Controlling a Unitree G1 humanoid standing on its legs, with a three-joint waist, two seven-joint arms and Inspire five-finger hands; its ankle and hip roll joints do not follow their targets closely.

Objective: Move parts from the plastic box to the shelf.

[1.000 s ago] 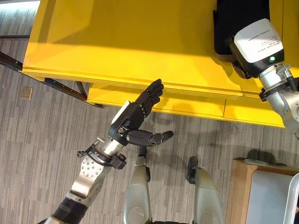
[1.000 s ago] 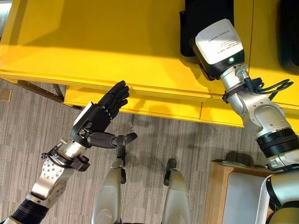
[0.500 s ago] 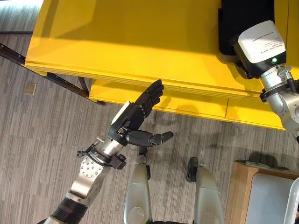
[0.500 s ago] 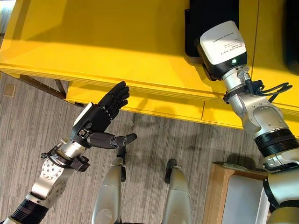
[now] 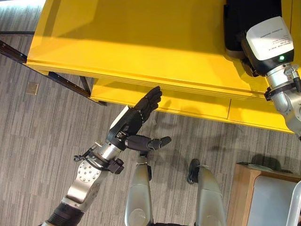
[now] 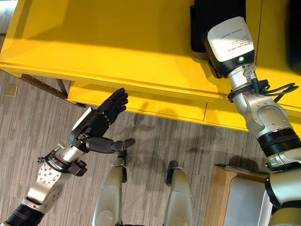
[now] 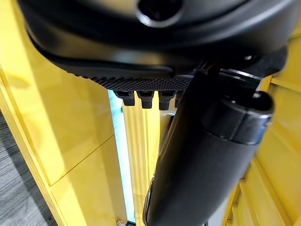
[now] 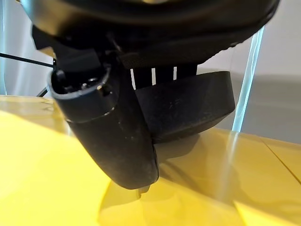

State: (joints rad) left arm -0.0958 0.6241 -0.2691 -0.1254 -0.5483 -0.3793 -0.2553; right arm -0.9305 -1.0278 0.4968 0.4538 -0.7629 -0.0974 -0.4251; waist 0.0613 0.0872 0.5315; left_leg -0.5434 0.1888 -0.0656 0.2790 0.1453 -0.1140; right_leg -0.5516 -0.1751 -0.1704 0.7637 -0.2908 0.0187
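A black part (image 5: 240,23) lies on the yellow shelf top (image 5: 141,42) at the far right. My right hand (image 5: 269,42) sits over the part's near end. In the right wrist view its thumb (image 8: 113,132) stands on one side of the black part (image 8: 188,108) and the fingers are on the other. My left hand (image 5: 131,123) hangs open in the air over the floor, just in front of the shelf's front edge, with fingers straight, thumb out and nothing in it. The left wrist view looks past that thumb (image 7: 207,150) at yellow panels.
A second black thing (image 6: 294,33) lies on the shelf at the right edge. A wooden stand with a pale grey box (image 5: 273,197) is at the lower right. Dark metal legs (image 5: 66,82) run under the shelf's left end. A small plate (image 5: 32,88) is set in the floor.
The whole picture has shifted a little, so the camera moved. My left hand has sunk slightly. My right hand stays on the black part.
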